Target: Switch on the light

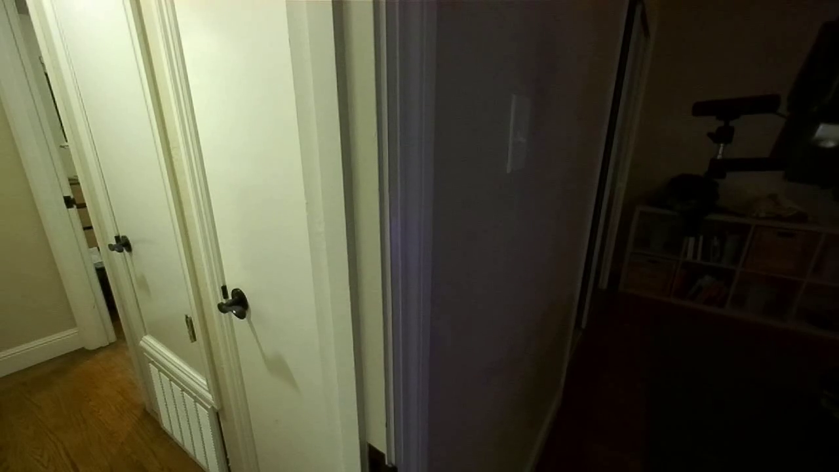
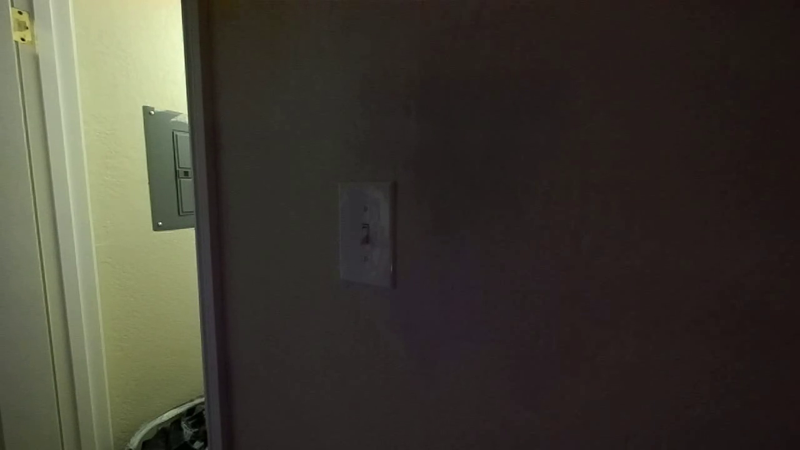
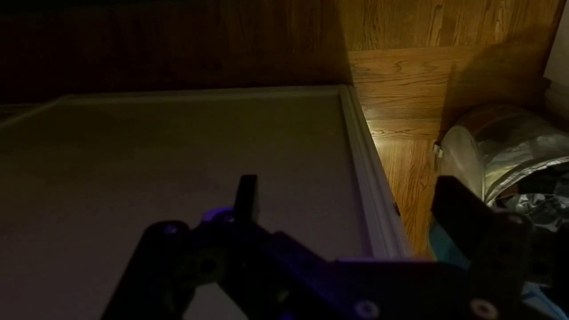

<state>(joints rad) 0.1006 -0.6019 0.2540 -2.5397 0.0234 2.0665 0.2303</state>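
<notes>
The light switch is a pale upright wall plate with a small toggle at its middle, on a dark wall. The toggle appears to point down. The plate also shows, dim and at a slant, in an exterior view. In the wrist view the switch is out of view. My gripper is open in the wrist view, its dark fingers wide apart with nothing between them. It faces along the dark wall and the door trim. The gripper cannot be made out in either exterior view. No lamp is in view; the room is dark.
Door trim edges the wall beside the lit hallway floor. A laundry basket stands beyond it, near the right finger. White doors with dark handles line the hallway. A grey electrical panel and a cube shelf also show.
</notes>
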